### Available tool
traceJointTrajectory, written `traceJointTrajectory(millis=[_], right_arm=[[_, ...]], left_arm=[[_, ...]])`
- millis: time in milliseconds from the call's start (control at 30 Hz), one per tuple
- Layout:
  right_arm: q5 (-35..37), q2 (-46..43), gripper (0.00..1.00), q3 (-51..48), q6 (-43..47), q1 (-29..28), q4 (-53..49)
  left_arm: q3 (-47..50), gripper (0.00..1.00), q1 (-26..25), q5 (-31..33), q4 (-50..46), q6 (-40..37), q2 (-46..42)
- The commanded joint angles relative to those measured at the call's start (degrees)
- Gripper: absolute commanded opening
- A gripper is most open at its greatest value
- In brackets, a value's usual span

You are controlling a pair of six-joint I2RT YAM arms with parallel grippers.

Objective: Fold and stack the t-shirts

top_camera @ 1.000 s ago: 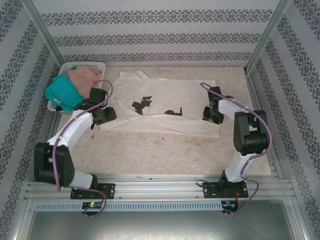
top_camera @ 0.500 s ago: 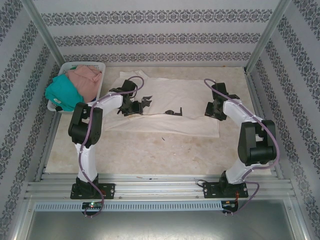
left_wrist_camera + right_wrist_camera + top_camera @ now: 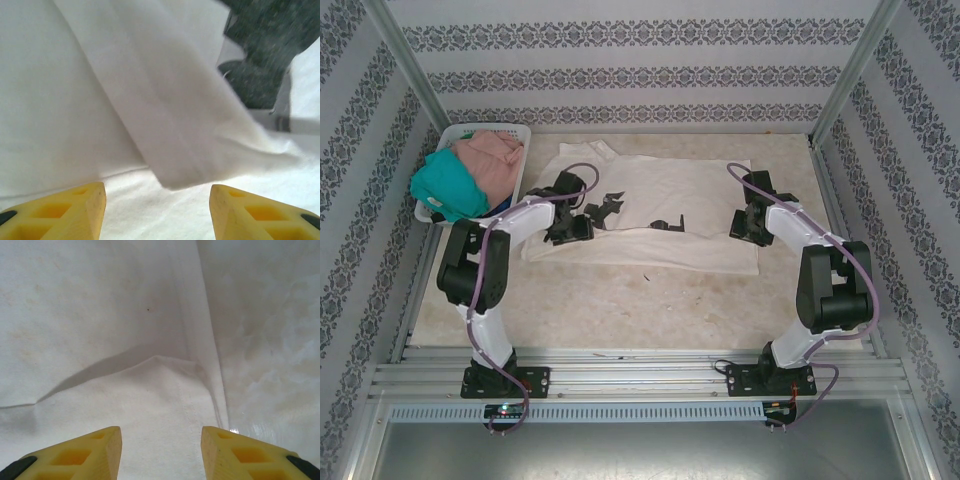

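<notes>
A large cream t-shirt (image 3: 670, 215) with a dark print (image 3: 605, 208) lies partly folded on the table. My left gripper (image 3: 567, 227) hovers over its left part. In the left wrist view that gripper (image 3: 157, 212) is open, its yellow fingers (image 3: 75, 210) apart above the cloth, and a folded flap (image 3: 170, 125) ends just ahead of them. My right gripper (image 3: 748, 224) is over the shirt's right edge. Seen from its wrist, the right gripper (image 3: 161, 452) is open above a raised crease (image 3: 160, 360) beside the hem. A teal t-shirt (image 3: 448, 185) and a dusty-pink t-shirt (image 3: 490, 158) are piled in the basket.
The white lattice basket (image 3: 510, 132) sits at the table's back left corner. Bare marbled tabletop (image 3: 650, 300) stretches in front of the shirt, and a strip of it (image 3: 265, 340) shows right of the hem. Metal frame posts and patterned walls enclose the table.
My left gripper swung from the shirt's left edge inward over the cloth, then drew back a little and opened slightly wider. The right gripper shifted slightly along the right edge.
</notes>
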State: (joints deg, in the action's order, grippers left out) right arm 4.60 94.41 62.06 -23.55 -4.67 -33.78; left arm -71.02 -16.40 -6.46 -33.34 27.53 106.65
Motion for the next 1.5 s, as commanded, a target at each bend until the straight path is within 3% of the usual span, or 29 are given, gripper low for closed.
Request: traceJointTrajectory(millis=[0,267,367,467,600,800,867,1067,1333,1467], right_arm=[[-0.33,-0.64,0.47,-0.48,0.97,-1.02,0.17],[-0.27,-0.02,0.47,-0.27,1.10,-2.07,0.47],[-0.45,0.24,0.47,-0.25,1.13,-2.36,0.56],[-0.73,0.43,0.47,-0.52,1.04,-2.45,0.99],[-1.25,0.94,0.47,-0.28,0.89,-2.96,1.00],[-0.05,2.24,0.47,-0.20,-0.06,-8.59,0.79],[1.10,2.79,0.47,-0.14,-0.55,-10.04,0.54],[2.36,2.89,0.47,-1.88,-2.08,-13.54,0.91],[1.68,3.33,0.47,-5.51,-3.72,-9.12,0.80],[0.56,1.27,0.47,-7.47,-3.35,-5.99,1.17]], left_arm=[[1.27,0.57,0.28,-1.31,2.90,1.38,1.85],[-2.51,0.35,0.30,-2.46,3.33,1.16,3.63],[-4.80,0.36,0.26,-2.17,1.27,0.66,4.04],[-5.61,0.44,0.24,-1.65,0.08,0.33,4.38],[-5.79,0.49,0.29,-1.09,-0.67,0.33,4.45],[-5.81,0.47,0.26,-1.19,-1.67,-0.09,3.28],[-6.41,0.51,0.28,-1.09,-3.75,-0.60,2.58],[7.28,0.62,0.81,3.09,-3.78,-0.16,-7.64],[14.55,0.60,8.38,1.29,0.95,-1.68,-6.40],[15.08,0.59,9.72,3.63,-0.51,-2.32,-6.87]])
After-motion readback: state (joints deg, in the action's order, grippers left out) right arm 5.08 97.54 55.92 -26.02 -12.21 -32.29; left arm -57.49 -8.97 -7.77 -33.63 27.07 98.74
